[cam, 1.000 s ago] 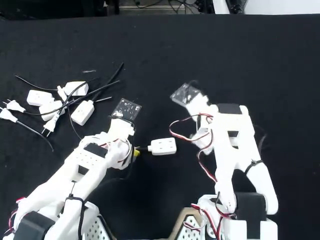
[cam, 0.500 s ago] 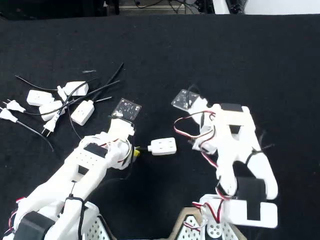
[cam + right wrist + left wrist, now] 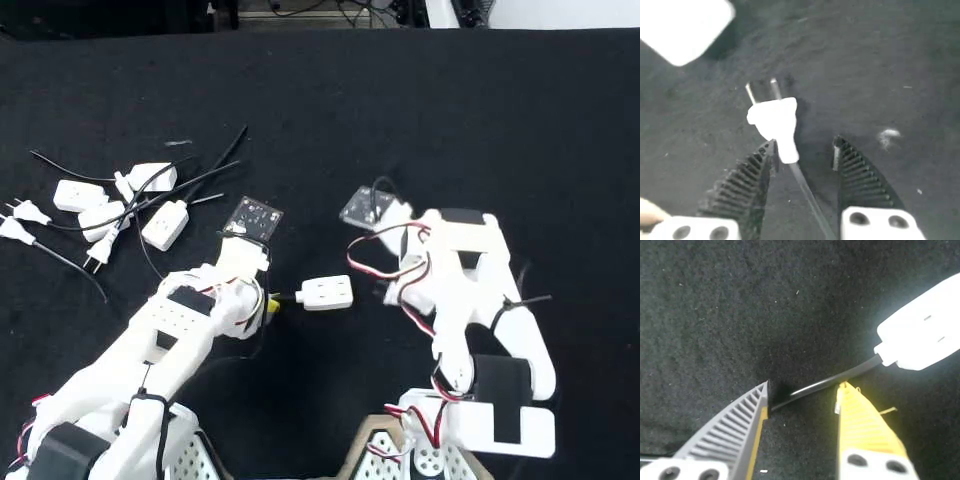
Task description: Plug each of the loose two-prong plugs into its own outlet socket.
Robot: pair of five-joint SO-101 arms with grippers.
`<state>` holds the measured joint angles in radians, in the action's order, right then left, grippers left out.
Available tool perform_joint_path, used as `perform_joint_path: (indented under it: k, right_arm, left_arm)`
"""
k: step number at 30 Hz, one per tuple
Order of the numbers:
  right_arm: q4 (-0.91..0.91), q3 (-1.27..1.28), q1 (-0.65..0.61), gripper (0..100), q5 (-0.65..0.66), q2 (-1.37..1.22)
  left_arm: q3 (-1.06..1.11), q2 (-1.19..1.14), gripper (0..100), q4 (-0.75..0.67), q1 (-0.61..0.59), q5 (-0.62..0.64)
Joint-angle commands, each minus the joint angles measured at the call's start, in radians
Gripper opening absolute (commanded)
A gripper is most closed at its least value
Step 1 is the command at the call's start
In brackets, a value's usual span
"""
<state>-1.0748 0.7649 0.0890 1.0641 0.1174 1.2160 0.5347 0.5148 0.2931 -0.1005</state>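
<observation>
Left gripper (image 3: 803, 386): jaws parted wide, gripping nothing — the black cable (image 3: 830, 382) lies between them.
Outlet socket (image 3: 325, 291): flat in the middle of the desk (image 3: 480, 120), at that cable's end.
Right gripper (image 3: 805, 142): jaws apart — the two-prong plug (image 3: 774, 120) lies between them, beside one finger.
Other plugs and sockets (image 3: 110, 205): heaped near the desk's left edge.

No text, label or number is readable.
</observation>
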Motion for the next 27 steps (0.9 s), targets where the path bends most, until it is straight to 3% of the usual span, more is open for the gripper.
perform_joint_path:
  k: [1,17,20,22,24,27]
  right_arm:
    - [0.0,0.061,-0.009,16.9,0.097,0.05]
    - [0.054,0.088,-0.003,16.7,0.123,0.05]
    - [0.051,0.093,-0.003,16.5,0.18,0.05]
    - [0.054,0.101,-0.003,12.2,0.21,0.05]
    - [0.054,0.099,-0.003,1.1,0.212,0.054]
    - [0.044,0.091,0.003,1.0,0.173,0.074]
  left_arm:
    - [-0.004,0.003,22,-0.014,-0.002,0.002]
    - [-0.004,0.003,22,-0.009,-0.002,0.002]
    - [-0.004,0.003,22,-0.009,-0.002,0.002]
    - [-0.004,0.003,22,-0.009,-0.002,0.002]
    - [-0.004,0.003,22,-0.009,-0.002,0.002]
    - [-0.004,0.003,22,-0.009,-0.002,0.002]
